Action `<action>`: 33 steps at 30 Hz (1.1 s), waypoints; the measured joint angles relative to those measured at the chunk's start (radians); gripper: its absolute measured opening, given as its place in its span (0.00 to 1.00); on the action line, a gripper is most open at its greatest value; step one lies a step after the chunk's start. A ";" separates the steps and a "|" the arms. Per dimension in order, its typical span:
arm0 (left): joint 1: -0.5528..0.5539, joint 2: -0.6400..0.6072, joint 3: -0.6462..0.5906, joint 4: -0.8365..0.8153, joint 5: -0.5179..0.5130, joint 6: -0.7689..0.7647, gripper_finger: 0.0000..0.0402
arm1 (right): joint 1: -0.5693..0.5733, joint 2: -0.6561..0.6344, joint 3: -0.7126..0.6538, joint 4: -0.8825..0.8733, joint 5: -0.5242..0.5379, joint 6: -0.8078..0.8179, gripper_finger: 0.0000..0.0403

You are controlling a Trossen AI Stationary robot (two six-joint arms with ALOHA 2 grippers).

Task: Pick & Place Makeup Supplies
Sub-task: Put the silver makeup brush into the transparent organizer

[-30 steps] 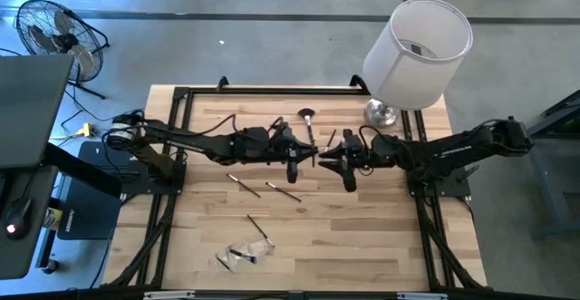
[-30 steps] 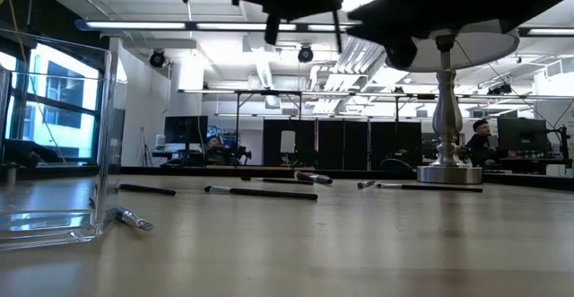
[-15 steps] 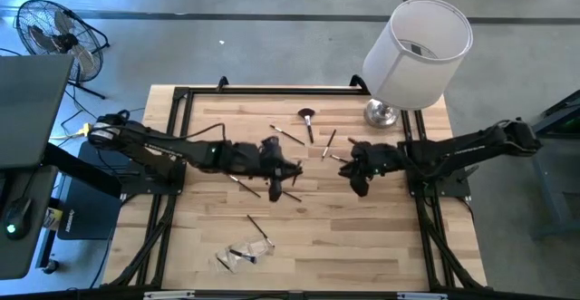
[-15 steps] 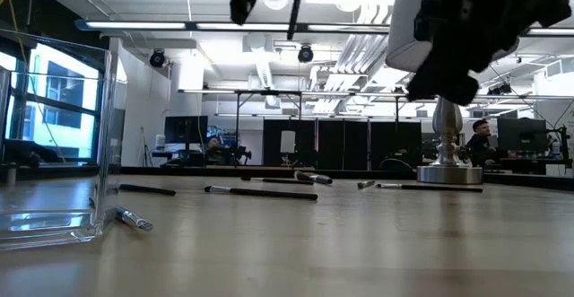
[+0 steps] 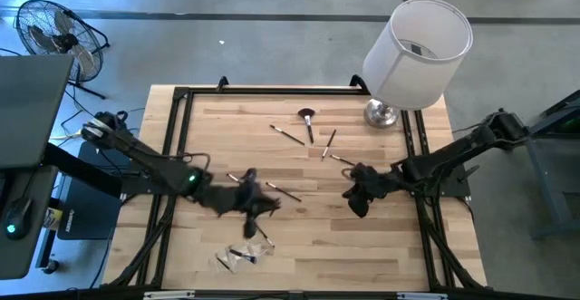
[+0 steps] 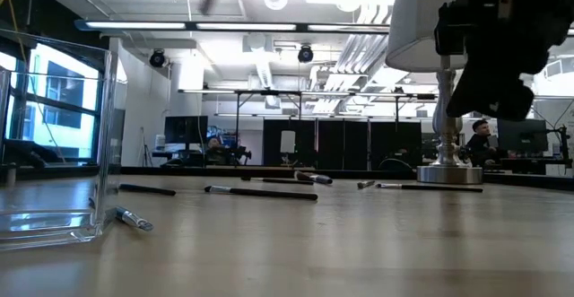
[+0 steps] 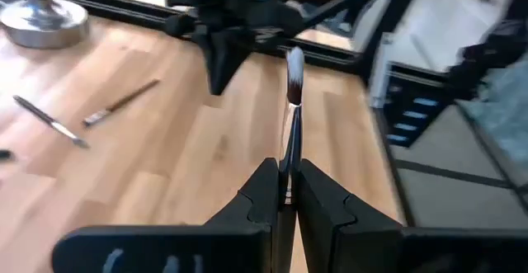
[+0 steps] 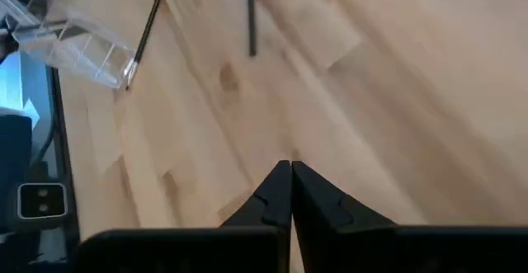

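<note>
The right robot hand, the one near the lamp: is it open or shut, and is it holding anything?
Shut and empty. The right hand shows its two dark fingers pressed together with only bare wooden table beyond them.

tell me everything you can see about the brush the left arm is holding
The brush is thin, with a dark handle, a pale metallic-looking band and a small tuft that is dark at the base and whitish at the tip. The left tool is shut on its handle, so it juts straight out past the fingers, tuft leading. It is lifted clear of the wooden table; nothing else touches it.
</note>
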 joint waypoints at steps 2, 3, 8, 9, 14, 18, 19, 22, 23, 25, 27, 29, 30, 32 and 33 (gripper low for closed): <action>-0.054 -0.018 -0.038 -0.009 -0.033 -0.036 0.05 | 0.034 0.048 0.047 -0.039 0.003 0.019 0.00; -0.081 -0.026 -0.055 -0.020 -0.051 -0.055 0.05 | 0.049 0.075 0.079 -0.074 0.005 0.027 0.00; -0.149 -0.034 -0.092 -0.017 -0.045 -0.157 0.05 | 0.091 0.235 0.270 -0.272 0.002 0.035 0.00; -0.157 -0.030 -0.093 -0.022 -0.034 -0.163 0.05 | 0.093 0.265 0.307 -0.304 0.001 0.034 0.00; -0.161 0.015 -0.092 -0.008 0.028 -0.184 0.05 | 0.096 0.393 0.444 -0.380 -0.006 0.025 0.00; -0.162 0.048 -0.091 -0.001 0.091 -0.229 0.05 | 0.097 0.457 0.502 -0.381 -0.005 0.025 0.00; -0.166 0.059 -0.091 -0.002 0.103 -0.234 0.05 | 0.098 0.467 0.511 -0.381 -0.004 0.025 0.00; -0.170 0.096 -0.091 -0.001 0.113 -0.234 0.05 | 0.098 0.481 0.525 -0.377 -0.007 0.027 0.00; -0.169 0.110 -0.091 0.000 0.120 -0.234 0.05 | 0.100 0.481 0.526 -0.376 -0.009 0.033 0.00; -0.169 0.133 -0.091 -0.005 0.140 -0.234 0.05 | 0.102 0.482 0.526 -0.370 -0.006 0.048 0.00; -0.168 0.149 -0.091 0.005 0.154 -0.234 0.05 | 0.108 0.480 0.526 -0.364 -0.002 0.052 0.00; -0.168 0.158 -0.091 0.005 0.157 -0.234 0.08 | 0.110 0.480 0.526 -0.360 -0.003 0.054 0.00; -0.168 0.159 -0.091 0.003 0.158 -0.234 0.11 | 0.112 0.480 0.526 -0.357 -0.003 0.056 0.00; -0.168 0.159 -0.091 0.004 0.159 -0.234 0.16 | 0.114 0.480 0.526 -0.358 0.001 0.066 0.00; -0.167 0.159 -0.091 0.005 0.159 -0.234 0.19 | 0.116 0.480 0.526 -0.357 0.007 0.069 0.00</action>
